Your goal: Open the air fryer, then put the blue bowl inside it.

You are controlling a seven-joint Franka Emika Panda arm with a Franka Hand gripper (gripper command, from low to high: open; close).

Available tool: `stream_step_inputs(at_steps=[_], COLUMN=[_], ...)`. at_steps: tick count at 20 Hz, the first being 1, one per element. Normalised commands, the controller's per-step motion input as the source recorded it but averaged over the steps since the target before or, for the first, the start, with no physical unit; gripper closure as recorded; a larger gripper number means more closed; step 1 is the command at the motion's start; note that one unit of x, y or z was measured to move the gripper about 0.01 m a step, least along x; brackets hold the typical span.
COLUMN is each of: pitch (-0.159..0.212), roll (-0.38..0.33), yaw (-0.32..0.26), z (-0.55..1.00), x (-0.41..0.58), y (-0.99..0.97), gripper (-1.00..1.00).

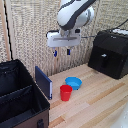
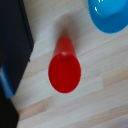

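Gripper (image 1: pixel 61 51) hangs above wooden table (image 1: pixel 100 102) — slatted wall (image 1: pixel 30 35).

The white arm reaches in from above and bends down to a wrist that points straight downward. The tool (image 1: pixel 61 51) hangs in mid-air, its two short blue-tipped fingers (image 1: pixel 55 52) spread apart, gripping nothing.

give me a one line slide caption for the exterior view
Franka gripper hangs open above the blue bowl and red cup, with the air fryer drawer shut at the exterior view's right.
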Motion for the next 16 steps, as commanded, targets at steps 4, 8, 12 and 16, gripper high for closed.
stream_step_inputs(at_steps=[4,8,12,16], pitch=[-0.076,-0.038,-0.029,-0.031], roll=[-0.038,-0.122,-0.156,-0.211], yaw=[-0.356,-0.318,-0.287,-0.241], z=[0.00,0.00,-0.02,-0.05], x=[0.044,0.001,0.000,-0.004], y=[0.00,0.00,0.00,0.01], gripper=[-1.00,-1.00,-1.00,-1.00])
